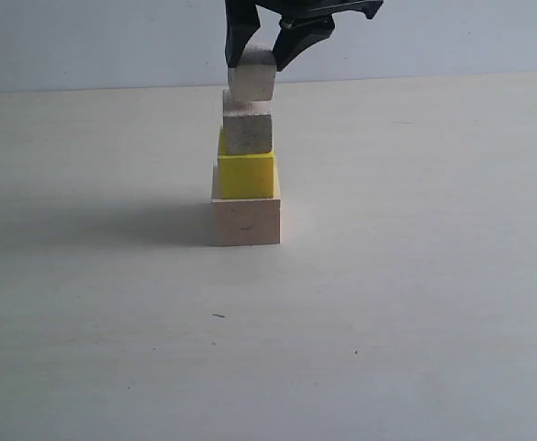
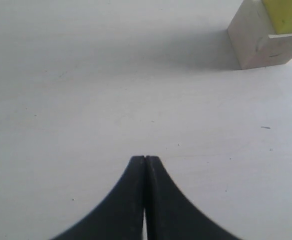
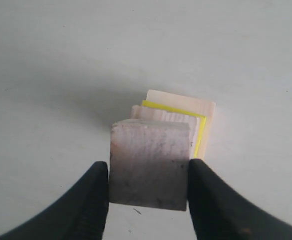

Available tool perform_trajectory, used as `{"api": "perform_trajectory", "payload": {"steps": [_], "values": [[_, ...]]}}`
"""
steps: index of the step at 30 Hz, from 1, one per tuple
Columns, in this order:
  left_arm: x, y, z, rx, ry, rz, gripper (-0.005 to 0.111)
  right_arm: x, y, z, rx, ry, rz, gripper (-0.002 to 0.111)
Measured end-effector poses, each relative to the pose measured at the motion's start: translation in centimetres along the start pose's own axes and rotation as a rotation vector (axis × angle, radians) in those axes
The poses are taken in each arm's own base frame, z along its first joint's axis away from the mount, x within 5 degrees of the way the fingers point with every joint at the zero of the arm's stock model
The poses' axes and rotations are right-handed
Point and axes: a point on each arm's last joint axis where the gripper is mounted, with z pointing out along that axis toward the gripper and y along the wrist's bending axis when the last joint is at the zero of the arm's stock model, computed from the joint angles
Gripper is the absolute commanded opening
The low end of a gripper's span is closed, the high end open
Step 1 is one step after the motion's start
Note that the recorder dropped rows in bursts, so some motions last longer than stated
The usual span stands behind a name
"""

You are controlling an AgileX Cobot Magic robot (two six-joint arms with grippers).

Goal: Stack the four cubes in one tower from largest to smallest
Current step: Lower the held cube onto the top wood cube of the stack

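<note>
A tower stands mid-table: the largest pale wood cube at the bottom, the yellow cube on it, then the smaller plain wood cube. The smallest greyish cube sits at the top, slightly offset to the right, with my right gripper shut on its sides. Whether it rests on the cube below or hangs just above it, I cannot tell. From the right wrist, the greyish cube fills the gap between the fingers. My left gripper is shut on nothing, high over bare table, apart from the pale cube.
The pale table spreads flat on all sides of the tower, with a plain wall behind. A small dark speck lies in front of the tower.
</note>
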Motion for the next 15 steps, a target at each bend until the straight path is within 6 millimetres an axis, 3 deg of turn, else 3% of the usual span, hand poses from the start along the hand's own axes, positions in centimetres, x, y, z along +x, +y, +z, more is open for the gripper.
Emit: {"api": "perform_trajectory", "payload": {"steps": [15], "values": [[0.0,0.0,0.0,0.0,-0.001,0.0,0.0,0.4,0.7,0.2,0.071,-0.022,-0.035,0.0]]}}
